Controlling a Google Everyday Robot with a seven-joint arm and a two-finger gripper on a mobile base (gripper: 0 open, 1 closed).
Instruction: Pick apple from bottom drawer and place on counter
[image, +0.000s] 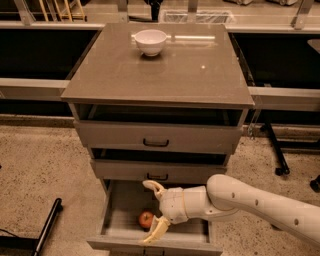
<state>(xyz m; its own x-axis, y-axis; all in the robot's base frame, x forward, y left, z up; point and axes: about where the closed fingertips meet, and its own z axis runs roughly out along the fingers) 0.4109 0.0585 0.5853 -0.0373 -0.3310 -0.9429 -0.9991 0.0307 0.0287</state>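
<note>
The camera view looks down on a grey-brown cabinet standing on a speckled beige floor (40, 170). Its flat glossy top, the table (165, 75), carries one white bowl (150, 41) near the back edge, a little left of centre. Behind the cabinet, a pale ledge (30, 89) runs to left and right with dark recesses above it. A black bar (47, 225) lies slanted on the floor at lower left, and a black stand leg (272, 150) shows to the right of the cabinet.

All three drawers are out by different amounts. The top drawer (156, 137) and the middle drawer (157, 171) are pulled out a little, each with a dark handle. The bottom drawer (125, 205) is pulled out furthest, showing its bare grey floor. The apple (146, 218) lies on that floor, towards the front.

The white arm (260, 205) reaches in from the right, and its tool (147, 212) is above the bottom drawer. Its two cream fingers are spread wide, one above the apple and one below it at the front. They hold nothing.
</note>
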